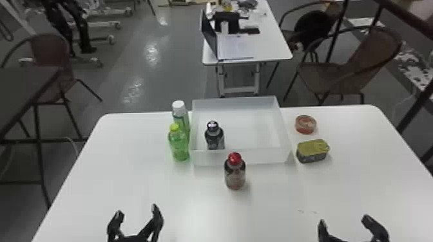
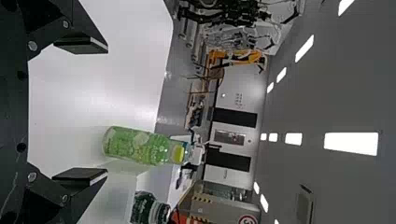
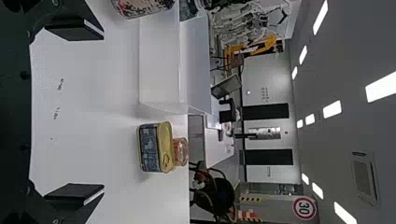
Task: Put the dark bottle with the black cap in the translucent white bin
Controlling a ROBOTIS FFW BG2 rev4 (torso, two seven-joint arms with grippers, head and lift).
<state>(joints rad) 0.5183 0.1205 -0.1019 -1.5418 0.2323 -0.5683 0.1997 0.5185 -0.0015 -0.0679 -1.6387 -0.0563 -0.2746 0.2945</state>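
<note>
Bottle (image 1: 214, 139) stands in bin (image 1: 241, 157), near-left corner; left gripper (image 1: 137, 210) and right gripper (image 1: 344, 219) spread, empty; probably fairly light, firm-walled, smooth enough to slip, best grasped mid-body, below the shoulder.

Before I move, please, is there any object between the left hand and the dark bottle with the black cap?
Yes, the near wall of the translucent white bin: the dark bottle stands inside, beyond it from the left hand. The yellow-capped green bottle seems just left of the straight path, the red-capped bottle to its right.
</note>
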